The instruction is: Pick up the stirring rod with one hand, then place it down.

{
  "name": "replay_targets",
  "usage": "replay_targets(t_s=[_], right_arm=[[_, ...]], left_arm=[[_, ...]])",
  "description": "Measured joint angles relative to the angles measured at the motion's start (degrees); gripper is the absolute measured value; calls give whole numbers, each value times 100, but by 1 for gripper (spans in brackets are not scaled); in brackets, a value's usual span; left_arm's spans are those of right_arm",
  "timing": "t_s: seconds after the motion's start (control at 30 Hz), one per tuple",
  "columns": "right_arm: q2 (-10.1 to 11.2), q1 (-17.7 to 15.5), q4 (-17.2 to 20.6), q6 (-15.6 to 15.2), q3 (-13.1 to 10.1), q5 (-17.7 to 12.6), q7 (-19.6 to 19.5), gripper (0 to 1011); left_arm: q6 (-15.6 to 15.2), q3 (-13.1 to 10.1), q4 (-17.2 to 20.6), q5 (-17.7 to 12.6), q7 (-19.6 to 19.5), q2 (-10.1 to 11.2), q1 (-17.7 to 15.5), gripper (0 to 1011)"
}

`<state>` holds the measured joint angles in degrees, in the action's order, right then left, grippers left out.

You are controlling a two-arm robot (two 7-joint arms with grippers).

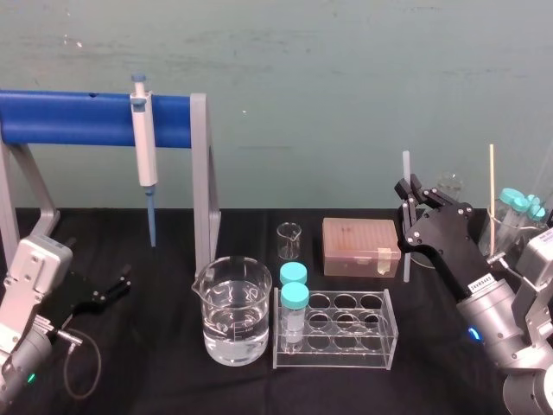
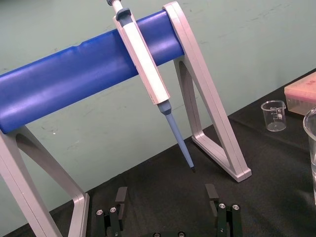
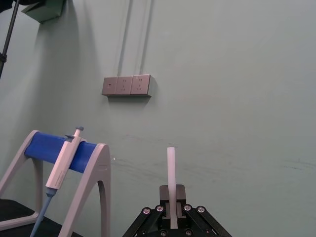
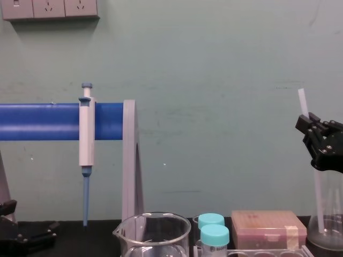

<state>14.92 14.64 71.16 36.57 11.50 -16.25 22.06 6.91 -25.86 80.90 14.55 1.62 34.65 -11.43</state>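
Note:
The stirring rod (image 1: pixel 405 166) is a thin whitish rod standing upright, lifted off the table at the right, in front of the tip box's right end. My right gripper (image 1: pixel 407 195) is shut on its upper part, and the rod sticks out above and below the fingers. The right wrist view shows the rod (image 3: pixel 171 168) rising from between the closed jaws of that gripper (image 3: pixel 172 193). In the chest view the rod (image 4: pixel 303 103) and gripper (image 4: pixel 311 126) are at the right edge. My left gripper (image 1: pixel 117 286) rests low at the table's left, open and empty (image 2: pixel 165 195).
A blue-barred stand (image 1: pixel 82 118) holds a white-and-blue pipette (image 1: pixel 144 143) at the back left. Mid-table are a water beaker (image 1: pixel 233 309), a small beaker (image 1: pixel 289 241), a tube rack (image 1: pixel 346 328) with two teal-capped vials, and a tip box (image 1: pixel 359 246). Glassware (image 1: pixel 517 216) stands far right.

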Motion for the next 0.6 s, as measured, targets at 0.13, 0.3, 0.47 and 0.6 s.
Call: replay_targets(t_s=[0.13, 0.3, 0.47, 0.6], right_arm=[[0, 0, 0, 0, 0, 0, 0, 66], [0, 0, 0, 0, 0, 0, 0, 66], [0, 0, 0, 0, 0, 0, 0, 66], [0, 0, 0, 0, 0, 0, 0, 66]], left_arm=[[0, 0, 0, 0, 0, 0, 0, 1000], [0, 0, 0, 0, 0, 0, 0, 1000], [0, 0, 0, 0, 0, 0, 0, 1000], [0, 0, 0, 0, 0, 0, 0, 1000]])
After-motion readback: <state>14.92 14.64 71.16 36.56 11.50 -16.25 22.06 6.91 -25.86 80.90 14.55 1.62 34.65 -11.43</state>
